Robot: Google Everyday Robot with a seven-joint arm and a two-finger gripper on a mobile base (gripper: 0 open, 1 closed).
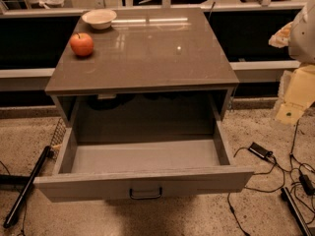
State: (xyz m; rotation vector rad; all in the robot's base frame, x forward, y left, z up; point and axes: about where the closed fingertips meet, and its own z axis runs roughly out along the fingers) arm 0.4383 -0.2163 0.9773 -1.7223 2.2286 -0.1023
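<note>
A grey cabinet (147, 58) stands in the middle of the camera view, its top drawer (142, 183) pulled out toward me. The drawer's inside looks bare and it has a dark handle (145, 194) on its front. A red apple (81, 44) sits on the cabinet top at the left. Behind the apple, at the back left corner, is a white bowl (99, 18). My gripper (294, 100) hangs at the right edge of the view, beside the cabinet's right side and above the floor. It touches nothing and is far from the apple and the bowl.
Cables and a small black box (260, 150) lie on the speckled floor at the right. A black bar (25, 188) lies on the floor at the left, next to a wire mesh panel (58, 132). A low ledge (261, 70) runs behind the cabinet.
</note>
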